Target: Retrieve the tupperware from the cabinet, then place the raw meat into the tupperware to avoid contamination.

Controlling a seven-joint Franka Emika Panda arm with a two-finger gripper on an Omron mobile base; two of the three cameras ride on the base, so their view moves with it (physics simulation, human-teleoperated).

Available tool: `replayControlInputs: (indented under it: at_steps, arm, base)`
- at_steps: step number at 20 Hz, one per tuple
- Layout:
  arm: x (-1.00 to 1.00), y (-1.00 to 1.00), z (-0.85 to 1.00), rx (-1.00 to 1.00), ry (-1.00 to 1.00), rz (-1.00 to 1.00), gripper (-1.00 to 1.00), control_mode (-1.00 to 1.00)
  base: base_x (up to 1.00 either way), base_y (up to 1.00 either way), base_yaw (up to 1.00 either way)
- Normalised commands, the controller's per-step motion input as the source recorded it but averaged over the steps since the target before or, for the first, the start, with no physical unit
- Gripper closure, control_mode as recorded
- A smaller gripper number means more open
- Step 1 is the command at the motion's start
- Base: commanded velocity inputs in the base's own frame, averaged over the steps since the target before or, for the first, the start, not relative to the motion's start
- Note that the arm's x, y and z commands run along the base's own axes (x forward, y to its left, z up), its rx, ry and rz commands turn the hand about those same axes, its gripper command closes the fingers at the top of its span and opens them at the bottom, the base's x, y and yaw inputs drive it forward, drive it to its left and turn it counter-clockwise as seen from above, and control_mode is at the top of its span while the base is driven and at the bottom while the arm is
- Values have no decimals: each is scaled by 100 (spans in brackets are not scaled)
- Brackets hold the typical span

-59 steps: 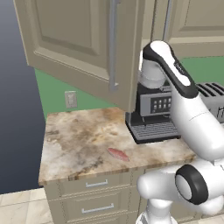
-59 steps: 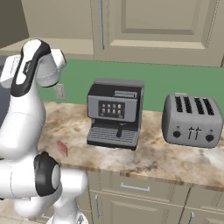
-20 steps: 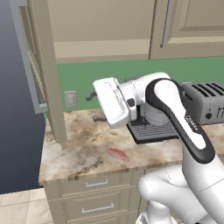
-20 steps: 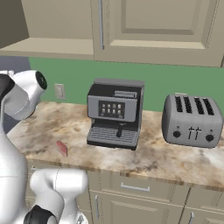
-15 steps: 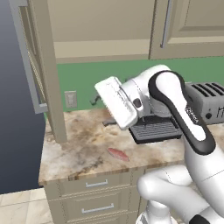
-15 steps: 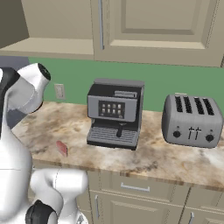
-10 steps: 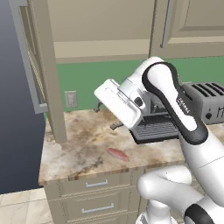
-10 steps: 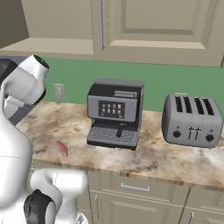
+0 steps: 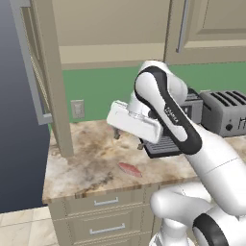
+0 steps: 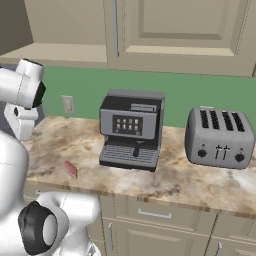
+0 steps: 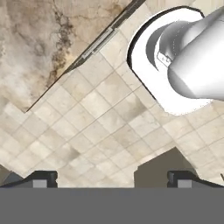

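Marbled stone counter (image 9: 86, 163): beige with brown veining, along the near edge above beige drawers (image 9: 105, 226) with short horizontal handles
Raw meat (image 9: 130, 169): pinkish-red flat slab lying on the counter near its front edge; in the left base view its long axis runs from upper left to lower right, roughly diagonal to the counter edge; in the right base view it shows as a small red strip (image 10: 70, 169) left of the coffee machine, well apart from it
Gripper (image 9: 128, 139): hangs above the counter, just behind and above the meat, fingers pointing down; jaws spread wide with nothing between them; in the hand view the two dark fingertips (image 11: 41, 178) stand far apart over tiled floor and the counter corner
Coffee machine (image 10: 131, 130): dark grey, behind the arm, on the counter
Toaster (image 10: 219, 138): silver, four slots, right of the coffee machine
Wall outlet (image 9: 77, 109): on the green wall behind the counter
Cabinet (image 9: 45, 72): beige, its door swung open at the left with a vertical silver bar handle; the shelf inside is plain beige; tupperware cannot be made out
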Motion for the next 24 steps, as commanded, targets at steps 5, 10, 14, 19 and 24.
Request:
replayControlInputs:
  at_steps: [5,10,14,19,24]
  arm:
    - [0,-58,-33,-22,-28,22,-100,-100]
    - [4,-62,-4,-15,-34,21,-100,-100]
    - [22,-76,20,-3,-34,17,-100,-100]
    - [20,-68,28,-6,-32,14,-100,-100]
    - [37,-86,16,-3,-14,11,-100,-100]
  base:
    - [0,0,0]
    - [0,0,0]
    - [0,0,0]
    - [0,0,0]
    - [0,0,0]
